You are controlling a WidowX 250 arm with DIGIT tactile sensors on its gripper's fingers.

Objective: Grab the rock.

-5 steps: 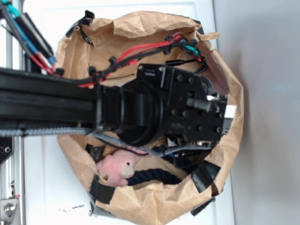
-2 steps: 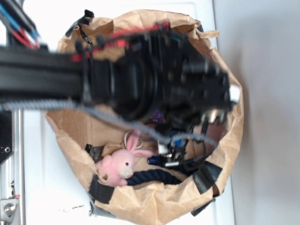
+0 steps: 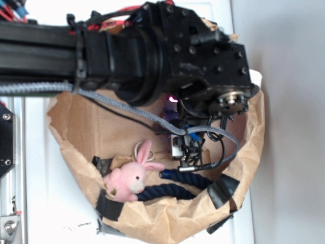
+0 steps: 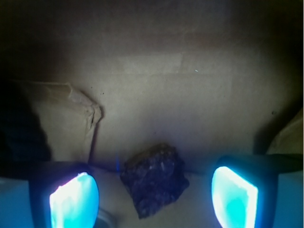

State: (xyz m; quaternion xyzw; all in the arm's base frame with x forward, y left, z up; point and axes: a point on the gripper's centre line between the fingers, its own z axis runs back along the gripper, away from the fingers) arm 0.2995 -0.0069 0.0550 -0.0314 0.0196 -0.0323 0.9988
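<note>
Rock [image 4: 154, 178], rough, angular, dark-mottled, between spread glowing fingers [image 4: 73, 199] on paper.

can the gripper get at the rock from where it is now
Probably yes. In the wrist view the rock lies on bare brown paper between the two lit fingers of the open gripper, with a gap on each side and nothing between.
</note>
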